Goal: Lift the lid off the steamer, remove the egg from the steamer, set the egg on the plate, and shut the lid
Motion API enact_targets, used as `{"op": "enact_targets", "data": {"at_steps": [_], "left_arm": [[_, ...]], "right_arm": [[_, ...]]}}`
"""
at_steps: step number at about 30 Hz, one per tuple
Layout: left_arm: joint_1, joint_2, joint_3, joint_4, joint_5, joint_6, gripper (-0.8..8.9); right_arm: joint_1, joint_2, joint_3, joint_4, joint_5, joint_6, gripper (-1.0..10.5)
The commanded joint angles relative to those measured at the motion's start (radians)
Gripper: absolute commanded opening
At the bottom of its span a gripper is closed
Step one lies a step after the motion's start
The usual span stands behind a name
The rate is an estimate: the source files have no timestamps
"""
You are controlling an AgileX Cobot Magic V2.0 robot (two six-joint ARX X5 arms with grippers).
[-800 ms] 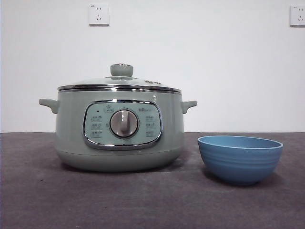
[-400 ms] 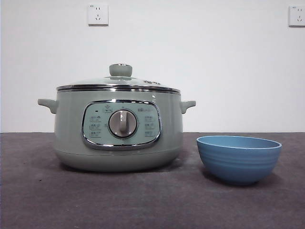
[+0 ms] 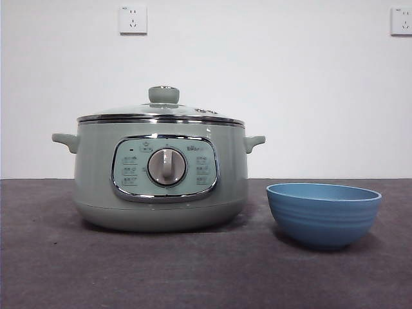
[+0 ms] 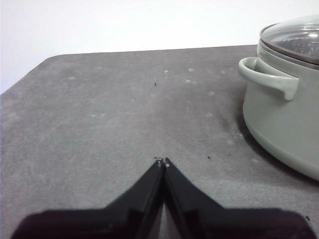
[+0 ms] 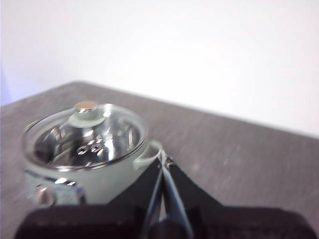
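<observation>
We've got the front cam low at worktop (image 3: 193, 270) level, facing the steamer (image 3: 161, 180) close up. Both wrist cams look down from either side, and all three catch that steamer.

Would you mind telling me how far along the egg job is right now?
Nothing looks done: the lid sits closed on the steamer, and no egg shows in the plate. Nothing is in hand; the left pincer and right pincer are shut and empty. Lifting the lid, moving the egg and reclosing remain.
</observation>
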Motion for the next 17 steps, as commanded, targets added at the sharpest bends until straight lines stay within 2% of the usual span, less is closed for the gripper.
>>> {"op": "enact_targets", "data": {"at_steps": [1, 6, 9, 17], "left_arm": [[0.003, -0.002, -0.013, 0.003, 0.000, -0.007, -0.03], [0.003, -0.002, -0.013, 0.003, -0.001, -0.007, -0.03], [0.003, -0.002, -0.013, 0.003, 0.000, -0.007, -0.03], [0.003, -0.002, -0.013, 0.003, 0.000, -0.007, -0.03]], "right_arm": [[-0.004, -0.060, -0.158, 0.145, 0.042, 0.031, 0.0], [-0.004, -0.159, -0.362, 0.270, 0.181, 0.120, 0.0], [-0.004, -0.203, -0.441, 0.291, 0.230, 0.146, 0.0], [-0.004, -0.266, -0.565, 0.290, 0.233, 0.173, 0.0]]}}
